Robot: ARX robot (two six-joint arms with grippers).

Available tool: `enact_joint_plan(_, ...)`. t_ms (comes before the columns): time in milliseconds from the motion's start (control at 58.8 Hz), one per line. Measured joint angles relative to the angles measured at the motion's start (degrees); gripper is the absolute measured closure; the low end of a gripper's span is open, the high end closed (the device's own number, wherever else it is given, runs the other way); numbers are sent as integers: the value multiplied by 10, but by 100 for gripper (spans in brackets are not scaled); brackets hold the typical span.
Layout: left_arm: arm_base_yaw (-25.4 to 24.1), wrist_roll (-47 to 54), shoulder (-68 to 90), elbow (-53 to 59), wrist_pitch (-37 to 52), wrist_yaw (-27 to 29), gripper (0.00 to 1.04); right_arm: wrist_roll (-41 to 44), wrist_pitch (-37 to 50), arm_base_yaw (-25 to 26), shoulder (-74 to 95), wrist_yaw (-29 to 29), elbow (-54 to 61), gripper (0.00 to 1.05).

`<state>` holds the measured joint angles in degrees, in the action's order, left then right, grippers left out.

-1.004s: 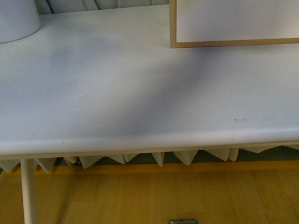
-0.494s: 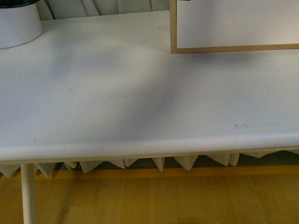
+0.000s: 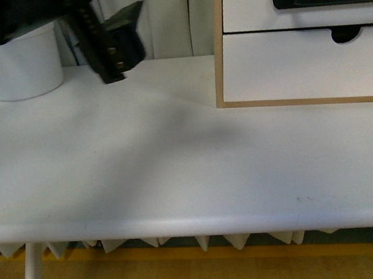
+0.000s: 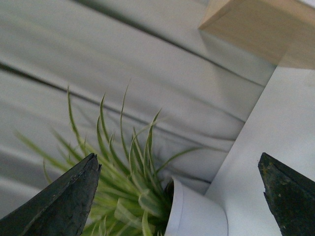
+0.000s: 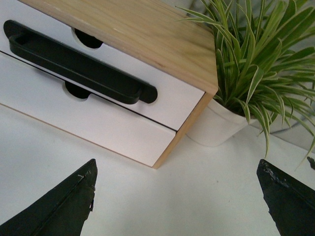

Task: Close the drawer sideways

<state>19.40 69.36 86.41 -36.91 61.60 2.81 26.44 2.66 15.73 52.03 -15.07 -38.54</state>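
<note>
- Sitting in its light wood frame [image 5: 147, 34], the drawer [image 5: 172, 104] with the black bar handle [image 5: 78, 56] lies ahead of the right gripper [image 5: 174, 206], not touching it.
- The right gripper's fingers are spread wide and hold nothing.
- The left gripper [image 4: 177, 196], also spread and empty, faces a potted plant [image 4: 128, 172].

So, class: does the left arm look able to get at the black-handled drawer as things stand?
Probably yes. The left gripper hangs open beside the pot, and only bare table lies between it and the drawer; nothing blocks the way.
</note>
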Motion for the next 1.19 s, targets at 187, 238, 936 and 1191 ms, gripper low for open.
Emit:
enact_joint_plan(187, -30, -66, -138, 142, -1, 33, 6, -40, -7, -36, -129, 72, 108, 9)
enact_joint_plan(238, -43, -89, -180, 181, -20, 47, 6, -48, -10, -49, -167, 97, 139, 9)
enact_joint_plan(936, -191, -644, -603, 363, -352, -25, 45, -240, 60, -81, -354, 77, 308, 49)
enact_joint_plan(1191, -192, -685, -676, 363, -426, -28, 95, -255, 52, -155, -396, 150, 339, 97)
